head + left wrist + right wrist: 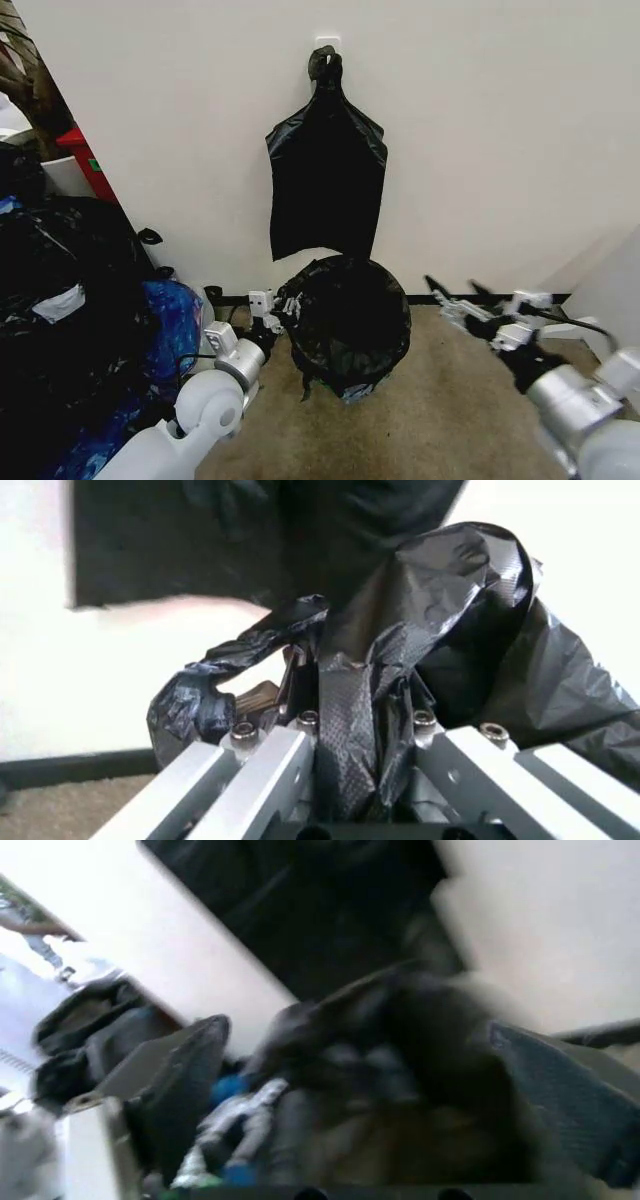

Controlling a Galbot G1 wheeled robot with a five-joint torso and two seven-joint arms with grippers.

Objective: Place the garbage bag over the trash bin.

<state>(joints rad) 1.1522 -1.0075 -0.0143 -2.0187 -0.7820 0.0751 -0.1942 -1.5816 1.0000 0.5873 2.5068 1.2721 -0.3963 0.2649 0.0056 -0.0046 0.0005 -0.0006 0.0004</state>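
A thin, glossy, crinkled black plastic garbage bag (347,318) drapes over the round trash bin (352,388) on the carpeted floor (440,420) below a flat bunch of black bags (325,185) hanging on the wall. The left gripper (272,306), at the bag's rim, is clamped on a fold of film; the right gripper (452,296) hangs spread and empty, well apart. Pulling while clamped could likely tear the film or tip the bin.

Soft, even indoor light fills the head view, which bends toward its edges. The right wrist view smears heavily (motion blur), and the wall (90,682) at nine o'clock glares white.
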